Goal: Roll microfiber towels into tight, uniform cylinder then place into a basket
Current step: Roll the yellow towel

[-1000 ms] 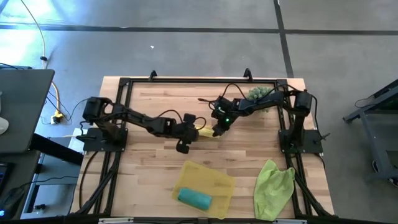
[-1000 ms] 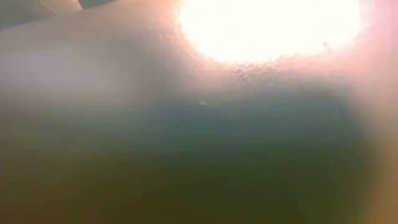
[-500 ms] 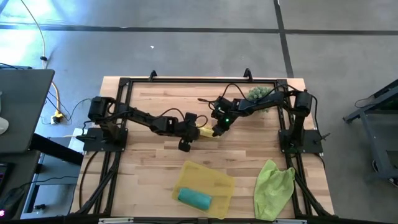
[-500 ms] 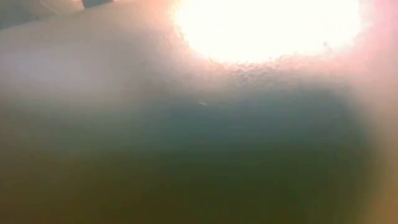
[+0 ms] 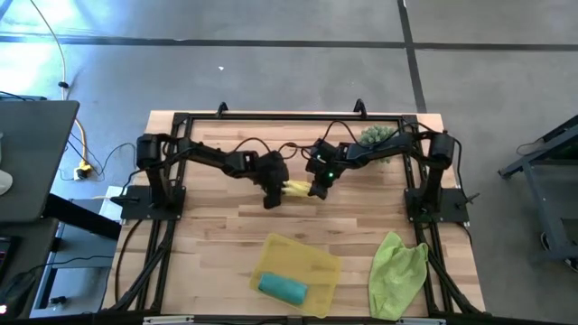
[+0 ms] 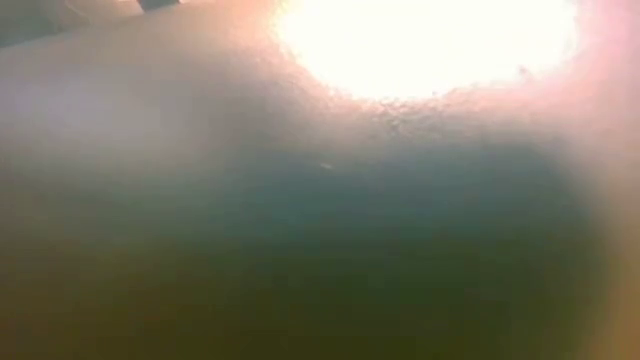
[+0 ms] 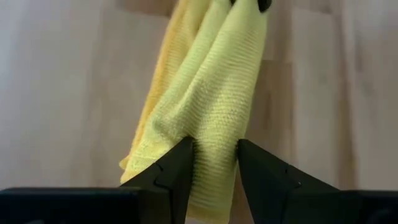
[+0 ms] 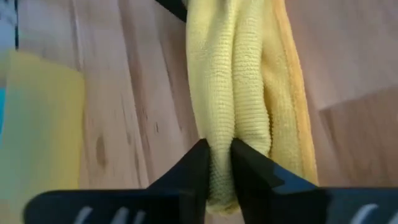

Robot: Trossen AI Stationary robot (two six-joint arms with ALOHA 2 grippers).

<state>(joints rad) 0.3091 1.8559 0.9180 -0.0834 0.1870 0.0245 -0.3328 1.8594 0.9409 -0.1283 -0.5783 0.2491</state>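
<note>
Low view (image 6: 320, 200) wholly blurred, unreadable

Left gripper (image 7: 214, 163): fingers clamp one end of the yellow towel (image 7: 208, 99). Towel is bunched in long folds, stretching away above the wooden table (image 7: 62, 93). Far end meets another dark gripper tip (image 7: 252, 4).

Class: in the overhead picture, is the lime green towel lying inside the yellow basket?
No, the lime green towel lies on the table beside the basket.

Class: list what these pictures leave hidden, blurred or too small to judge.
- Low view: all glare and blur; nothing identifiable.
- High view: yellow towel mostly hidden between left gripper and right gripper.
- Wrist views: towel's ends cut off by picture edges.
- High view: teal towel's roll tightness too small to judge.
</note>
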